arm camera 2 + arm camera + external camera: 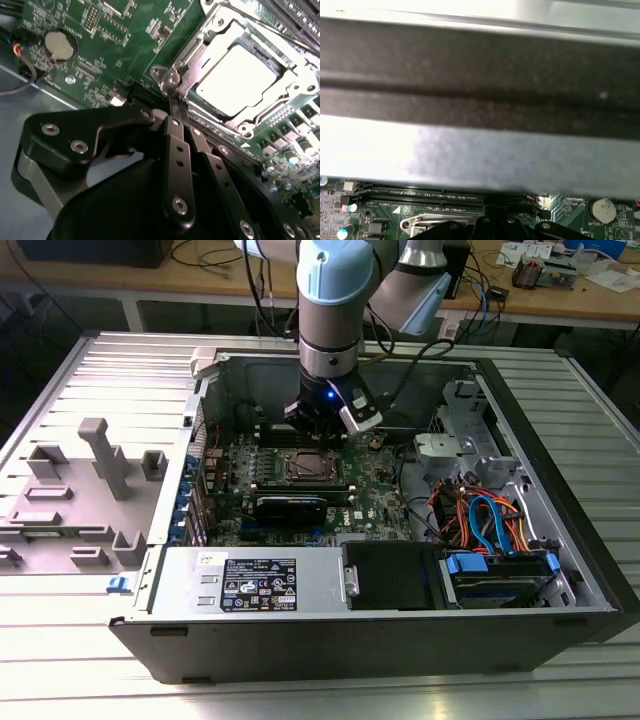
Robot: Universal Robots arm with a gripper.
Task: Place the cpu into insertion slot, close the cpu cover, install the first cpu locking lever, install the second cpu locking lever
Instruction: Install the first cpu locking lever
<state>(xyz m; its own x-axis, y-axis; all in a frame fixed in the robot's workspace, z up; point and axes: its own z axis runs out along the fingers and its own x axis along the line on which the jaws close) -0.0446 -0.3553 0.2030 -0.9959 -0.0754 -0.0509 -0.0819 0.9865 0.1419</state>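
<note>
Pincer shut at the socket's corner, cpu seated under its cover

In the exterior view the arm (338, 300) came straight down into the open computer case (500, 620), which lay on its side on the ribbed metal tabletop (60, 660). Its wrist stood upright above the green motherboard (375, 502), with the pincer (318, 430) just behind the insertion slot (303, 466).

In the second wrist view the pincer (171, 95) had its two black fingers (176, 145) pressed together with no gap, gripping nothing that could be made out. Their tips met right at a corner of the socket's silver frame.

Inside the case, the motherboard carried the insertion slot (250, 80). The cpu (237, 75) sat in it, its pale metal top showing through the window of the cpu cover (207, 37), which lay flat over it. A round coin battery (59, 44) sat on the board well apart from the socket. Long black memory slots (425, 197) ran beside the socket in the first wrist view
</note>
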